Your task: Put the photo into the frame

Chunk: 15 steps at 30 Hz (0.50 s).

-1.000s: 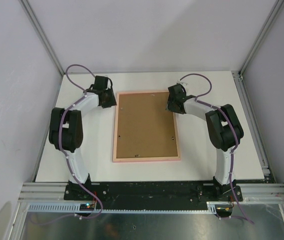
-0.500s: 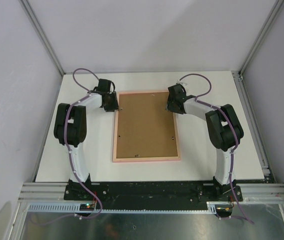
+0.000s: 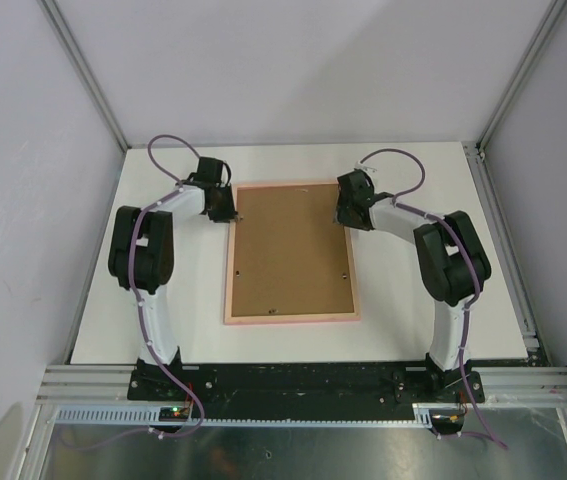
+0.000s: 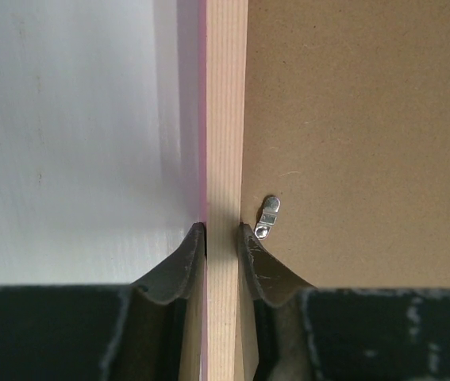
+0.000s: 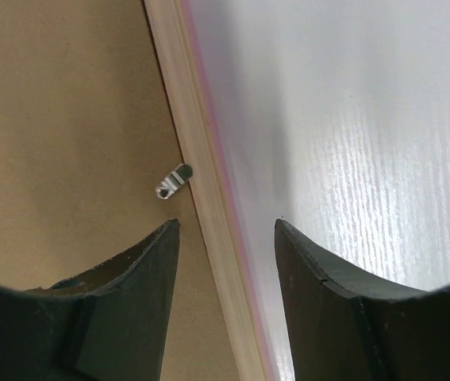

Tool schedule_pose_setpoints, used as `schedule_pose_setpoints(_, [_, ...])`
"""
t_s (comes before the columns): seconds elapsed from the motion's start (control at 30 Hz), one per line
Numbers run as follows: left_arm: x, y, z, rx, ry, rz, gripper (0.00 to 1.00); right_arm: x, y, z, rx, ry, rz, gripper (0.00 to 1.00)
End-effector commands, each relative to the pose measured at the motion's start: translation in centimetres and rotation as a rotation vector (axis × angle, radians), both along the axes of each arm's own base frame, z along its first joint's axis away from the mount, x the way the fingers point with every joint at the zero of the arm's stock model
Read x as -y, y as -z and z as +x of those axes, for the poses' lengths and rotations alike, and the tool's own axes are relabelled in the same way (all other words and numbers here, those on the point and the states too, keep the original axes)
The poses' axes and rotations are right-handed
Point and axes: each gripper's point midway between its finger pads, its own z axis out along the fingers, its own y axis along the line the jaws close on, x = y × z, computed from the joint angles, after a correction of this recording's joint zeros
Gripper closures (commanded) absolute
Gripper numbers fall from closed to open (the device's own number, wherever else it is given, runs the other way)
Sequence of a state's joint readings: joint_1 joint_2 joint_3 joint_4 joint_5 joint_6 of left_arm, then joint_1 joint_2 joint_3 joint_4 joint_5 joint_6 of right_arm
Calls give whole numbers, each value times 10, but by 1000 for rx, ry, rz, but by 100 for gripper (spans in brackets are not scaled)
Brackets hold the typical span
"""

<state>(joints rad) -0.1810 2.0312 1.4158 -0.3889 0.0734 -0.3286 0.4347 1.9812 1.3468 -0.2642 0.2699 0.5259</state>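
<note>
- White flat table [image 3: 403, 310]: carries the whole job; both arms reach to its far half.
- Thin-railed rectangular pale pink wooden frame [image 3: 293, 318]: lies flat mid-table, back side up, long axis running near to far.
- Plain brown flat backing board [image 3: 291, 250]: sits inside the frame rails and covers the whole opening.
- Sunflower photo: not visible in any view. Cannot tell whether it lies beneath the board.
- Left gripper [image 4: 221, 228]: at the frame's left rail near the far corner, narrow, one fingertip pressed on each side of the rail. Judged a clamp on the frame.
- Right gripper [image 5: 226, 224]: straddles the right rail near the far corner, moderately wide, with a clear gap on both sides. Holds nothing.
- Small silver turn clips: two just inside the left rail [image 4: 268, 216], two just inside the right rail [image 5: 172, 182], one each by the far and near rails, all on the board.
- Judgement, step in hand: secure both rails. Centre the right fingers on the rail before closing, avoid the clip, and squeeze evenly so the frame does not skew.
</note>
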Motion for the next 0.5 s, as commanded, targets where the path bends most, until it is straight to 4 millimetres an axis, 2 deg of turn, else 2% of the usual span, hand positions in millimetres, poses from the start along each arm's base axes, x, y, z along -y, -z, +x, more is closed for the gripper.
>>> schedule_pose_setpoints(0.0, [-7, -9, 12, 37, 17, 44, 100, 13, -19, -1, 43, 29, -32, 45])
schedule_pose_setpoints(0.2, [-10, -9, 11, 37, 41, 68, 100, 20, -15, -1, 43, 50, -58, 51])
schedule_pose_setpoints(0.47, [-13, -2, 5, 12, 103, 122, 100, 15, -6, 16, 82, 47, -37, 53])
